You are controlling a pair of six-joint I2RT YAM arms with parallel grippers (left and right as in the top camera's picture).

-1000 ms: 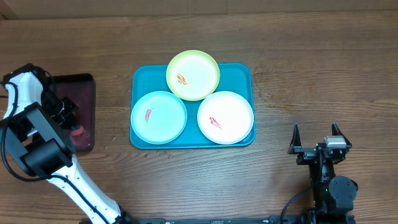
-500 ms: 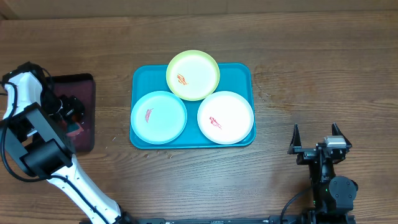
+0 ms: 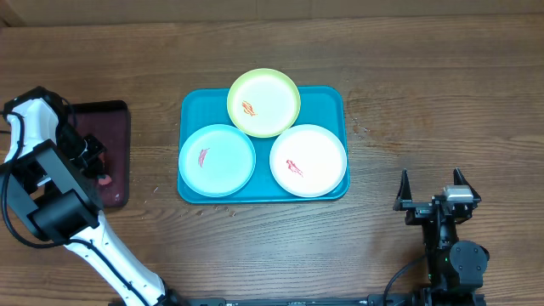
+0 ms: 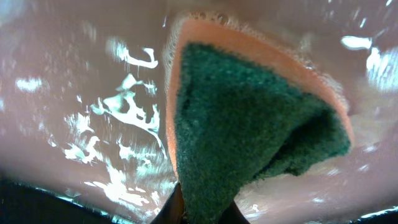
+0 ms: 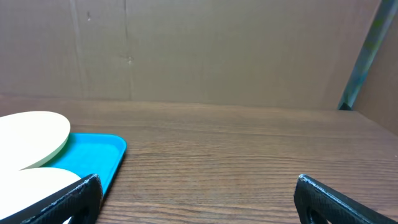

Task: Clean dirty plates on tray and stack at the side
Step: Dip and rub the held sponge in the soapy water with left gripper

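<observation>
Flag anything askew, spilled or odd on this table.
The yellow-green plate sticks out past the far rim of the teal tray, its edge overlapping the pale blue plate and white plate. Each has a red smear. No spill or damage shows elsewhere.

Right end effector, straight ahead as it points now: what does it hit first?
Nothing on the table, it seems: the right end effector faces bare wood, tray and plates off to its left. Beyond that, the brown back wall, depth unclear.
</observation>
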